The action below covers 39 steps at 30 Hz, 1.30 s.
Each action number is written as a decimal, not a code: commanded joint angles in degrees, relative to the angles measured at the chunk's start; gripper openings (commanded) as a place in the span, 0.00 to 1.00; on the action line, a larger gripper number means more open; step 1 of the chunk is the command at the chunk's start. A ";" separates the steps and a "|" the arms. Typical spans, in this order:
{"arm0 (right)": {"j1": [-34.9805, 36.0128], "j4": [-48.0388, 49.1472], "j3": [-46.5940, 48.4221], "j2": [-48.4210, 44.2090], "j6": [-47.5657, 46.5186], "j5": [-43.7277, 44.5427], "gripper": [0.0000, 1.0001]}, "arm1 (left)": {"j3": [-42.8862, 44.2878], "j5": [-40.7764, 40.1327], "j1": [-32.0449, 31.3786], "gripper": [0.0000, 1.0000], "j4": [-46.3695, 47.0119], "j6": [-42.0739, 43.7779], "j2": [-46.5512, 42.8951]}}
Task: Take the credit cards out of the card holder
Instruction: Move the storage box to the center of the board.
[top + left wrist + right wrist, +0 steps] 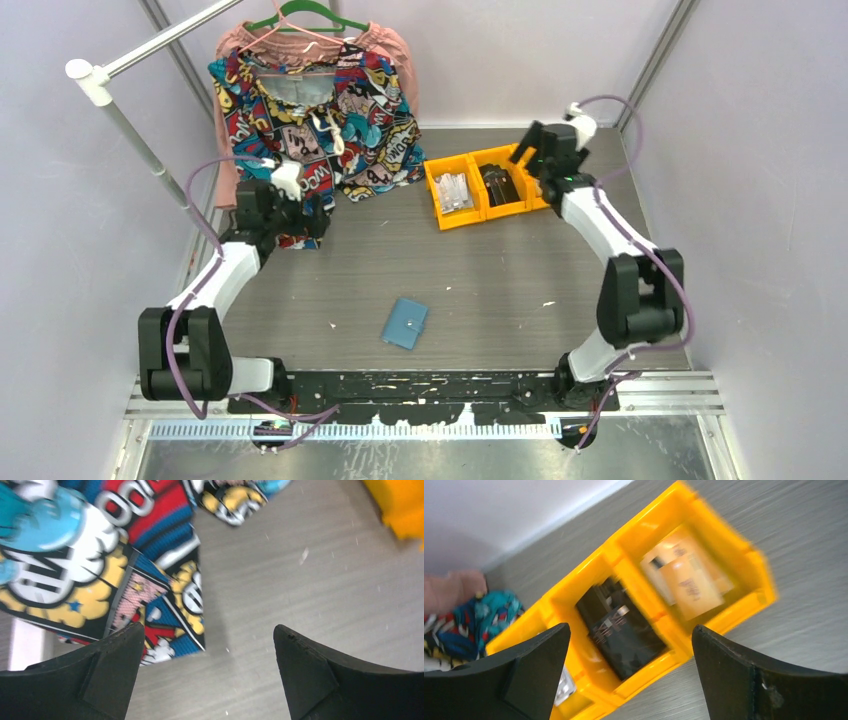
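Observation:
The card holder (405, 323), a small teal-blue wallet, lies folded shut on the grey table near the front middle, away from both arms. No credit cards show; whatever it holds is hidden inside. My left gripper (312, 218) (207, 627) hangs open at the back left, over the lower edge of the comic-print shorts (100, 555) and bare table, with nothing between its fingers. My right gripper (525, 150) (630, 627) stands open at the back right above the orange bins, also holding nothing.
The orange bins (485, 185) (744, 565) stand at the back, holding a black flat item (624, 630) and pale flat pieces. The comic-print shorts hang on a pink hanger from a white rail (130, 60) at the back left. Walls close three sides.

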 commanded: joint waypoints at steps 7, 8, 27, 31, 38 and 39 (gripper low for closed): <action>13.33 -12.87 17.83 18.68 -6.60 4.67 0.77 | 2.91 5.41 -5.76 1.00 -19.65 10.39 -2.12; 13.87 -13.40 18.97 20.12 -7.00 5.06 0.75 | 3.25 5.52 -5.76 1.00 -20.67 10.67 -2.01; 23.84 -12.78 17.67 22.89 -5.76 14.88 0.28 | 7.43 8.63 -5.76 1.00 -27.32 10.82 -3.17; 28.69 -12.65 15.93 21.63 -4.82 16.97 0.24 | 7.91 9.64 -5.76 1.00 -28.67 11.10 -3.27; 38.02 -10.23 11.19 19.39 0.00 22.49 0.20 | 7.33 10.19 -5.76 1.00 -30.05 12.28 -4.51; 38.90 -9.37 10.76 19.38 -0.09 22.26 0.20 | 7.43 10.37 -5.76 1.00 -30.46 12.35 -4.63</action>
